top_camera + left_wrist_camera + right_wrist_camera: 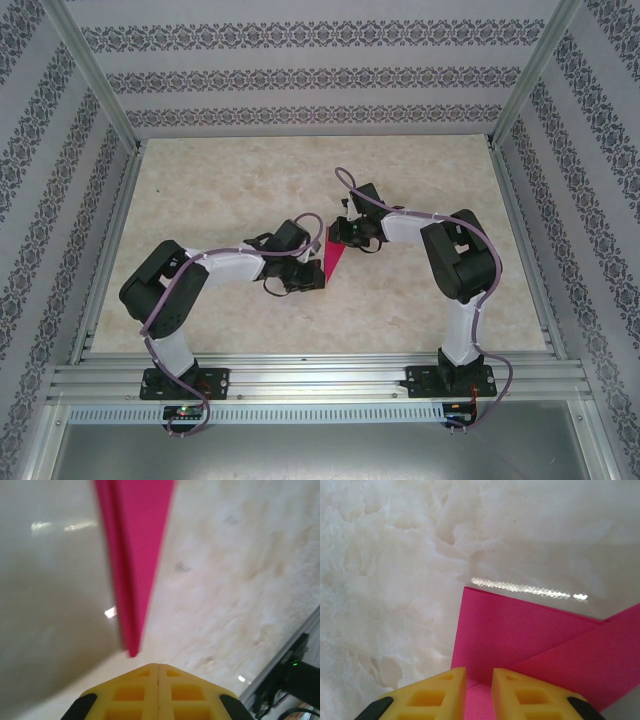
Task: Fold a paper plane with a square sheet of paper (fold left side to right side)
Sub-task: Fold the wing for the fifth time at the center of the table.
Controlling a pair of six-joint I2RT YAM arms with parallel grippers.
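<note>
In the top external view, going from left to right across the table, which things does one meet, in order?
In order: left arm's elbow → left gripper → folded pink paper → right gripper → right arm's elbow.

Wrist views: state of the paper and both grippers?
paper plane: folded to a narrow point, lying on the table, not gripped.
left gripper: jaws shut, empty, just short of the plane's tip.
right gripper: jaws open, a gap between them, tips over the plane's wide folded end.
</note>
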